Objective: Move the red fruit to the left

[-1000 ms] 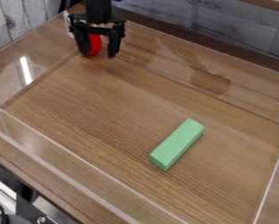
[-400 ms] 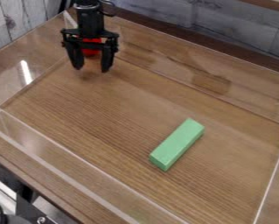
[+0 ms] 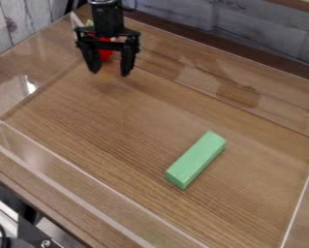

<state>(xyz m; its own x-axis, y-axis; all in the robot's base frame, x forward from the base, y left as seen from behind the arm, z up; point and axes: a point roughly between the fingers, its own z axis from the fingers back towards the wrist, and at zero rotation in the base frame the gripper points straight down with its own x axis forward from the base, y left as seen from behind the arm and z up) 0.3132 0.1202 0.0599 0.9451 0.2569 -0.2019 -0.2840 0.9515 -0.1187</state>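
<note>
The red fruit (image 3: pixel 108 53) sits behind the two black fingers of my gripper (image 3: pixel 110 65) at the far left of the wooden table. Its red body and a bit of its green top show; the gripper hides the rest. The fingers (image 3: pixel 91 60) stand open and empty in front of the fruit. The fingertips hang just above the wood, with a shadow under them.
A light green rectangular block (image 3: pixel 197 159) lies diagonally on the table (image 3: pixel 118 126) at the near right. A clear plastic wall (image 3: pixel 21 82) runs around the table's edges. A grey plank wall stands behind.
The gripper shifted slightly left, then came back right and a little nearer. The green block has not moved.
</note>
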